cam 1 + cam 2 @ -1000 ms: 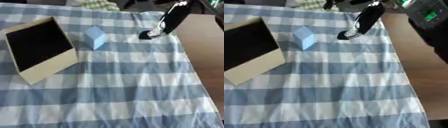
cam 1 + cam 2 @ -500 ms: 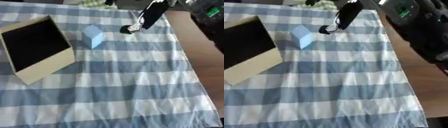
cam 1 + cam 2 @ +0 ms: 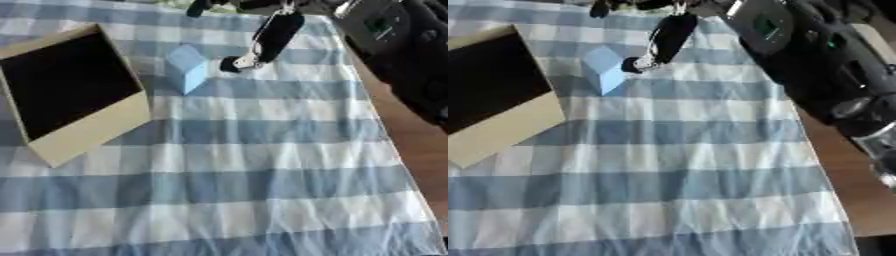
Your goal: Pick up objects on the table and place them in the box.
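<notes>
Our work surface, seen from above.
We see a blue-and-white checked cloth point(image 3: 245, 175) over a brown wooden table point(image 3: 852, 200), creased near the front edge.

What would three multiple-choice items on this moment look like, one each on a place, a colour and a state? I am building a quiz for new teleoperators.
1. Where is the light blue block?
A. inside the box
B. on the checked cloth, right of the box
C. in the hand

2. What colour is the inside of the box?
A. black
B. red
C. white

3. What is the right hand doing?
A. resting in a lower corner
B. holding the block
C. reaching down beside the block

Key: B, the block stands on the cloth; A, the inside is dark; C, the fingers end just right of the block.
</notes>
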You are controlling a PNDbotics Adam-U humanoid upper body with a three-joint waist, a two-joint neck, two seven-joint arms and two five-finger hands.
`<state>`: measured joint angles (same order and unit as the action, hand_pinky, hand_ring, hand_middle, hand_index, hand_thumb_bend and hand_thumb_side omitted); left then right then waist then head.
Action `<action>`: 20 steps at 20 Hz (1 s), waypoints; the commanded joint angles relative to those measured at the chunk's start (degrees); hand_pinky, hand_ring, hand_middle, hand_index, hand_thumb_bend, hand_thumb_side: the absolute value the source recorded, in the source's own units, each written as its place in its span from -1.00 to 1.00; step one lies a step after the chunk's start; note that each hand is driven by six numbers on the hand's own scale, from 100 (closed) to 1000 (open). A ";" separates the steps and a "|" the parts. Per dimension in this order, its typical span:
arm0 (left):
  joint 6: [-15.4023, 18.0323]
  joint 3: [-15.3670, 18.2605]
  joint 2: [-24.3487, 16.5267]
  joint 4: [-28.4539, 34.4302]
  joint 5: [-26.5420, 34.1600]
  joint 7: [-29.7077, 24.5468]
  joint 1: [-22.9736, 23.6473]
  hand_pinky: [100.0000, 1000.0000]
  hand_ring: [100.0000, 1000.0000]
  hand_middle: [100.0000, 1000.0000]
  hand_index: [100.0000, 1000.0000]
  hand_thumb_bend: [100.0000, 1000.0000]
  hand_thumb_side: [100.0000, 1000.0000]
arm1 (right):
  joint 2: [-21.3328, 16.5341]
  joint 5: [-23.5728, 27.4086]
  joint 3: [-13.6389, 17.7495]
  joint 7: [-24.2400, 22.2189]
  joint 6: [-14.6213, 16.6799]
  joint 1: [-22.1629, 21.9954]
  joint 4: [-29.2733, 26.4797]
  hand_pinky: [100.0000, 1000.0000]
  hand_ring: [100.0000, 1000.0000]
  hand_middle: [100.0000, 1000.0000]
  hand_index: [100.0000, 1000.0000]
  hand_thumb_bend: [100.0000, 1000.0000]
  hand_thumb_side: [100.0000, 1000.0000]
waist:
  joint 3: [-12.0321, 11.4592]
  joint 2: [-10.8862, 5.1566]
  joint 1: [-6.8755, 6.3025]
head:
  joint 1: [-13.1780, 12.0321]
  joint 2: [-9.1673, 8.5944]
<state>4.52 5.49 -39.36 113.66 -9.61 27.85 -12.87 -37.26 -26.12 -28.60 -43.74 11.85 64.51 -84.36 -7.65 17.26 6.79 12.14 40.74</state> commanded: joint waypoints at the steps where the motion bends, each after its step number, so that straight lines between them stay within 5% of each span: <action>1: 0.13 0.16 -1.07 0.93 0.35 -0.20 -1.01 0.54 0.54 0.44 0.62 0.09 0.40 | -0.19 -0.82 0.69 -0.62 0.72 1.58 0.44 0.79 0.87 0.79 1.00 -0.48 -0.20 | -0.28 -0.76 -0.29 | 0.57 -0.68; 11: 0.39 -0.07 -1.28 0.93 0.39 -0.49 -1.78 0.53 0.55 0.44 0.62 0.08 0.40 | 1.37 -8.75 2.71 1.61 3.45 1.96 4.29 0.81 0.88 0.80 1.00 -0.35 -0.28 | -2.20 0.31 1.04 | 2.16 -2.34; 20: 0.67 -0.16 -1.33 0.93 0.19 -0.54 -2.22 0.53 0.54 0.43 0.62 0.07 0.40 | 2.45 -9.77 2.54 1.83 5.29 1.45 6.98 0.80 0.88 0.80 1.00 -0.40 -0.22 | -3.84 1.65 1.92 | 3.35 -3.00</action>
<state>5.02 5.13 -39.36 113.66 -9.57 27.33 -14.59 -34.02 -35.47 -26.82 -42.00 16.91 65.01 -77.47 -11.53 19.97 9.26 15.17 38.48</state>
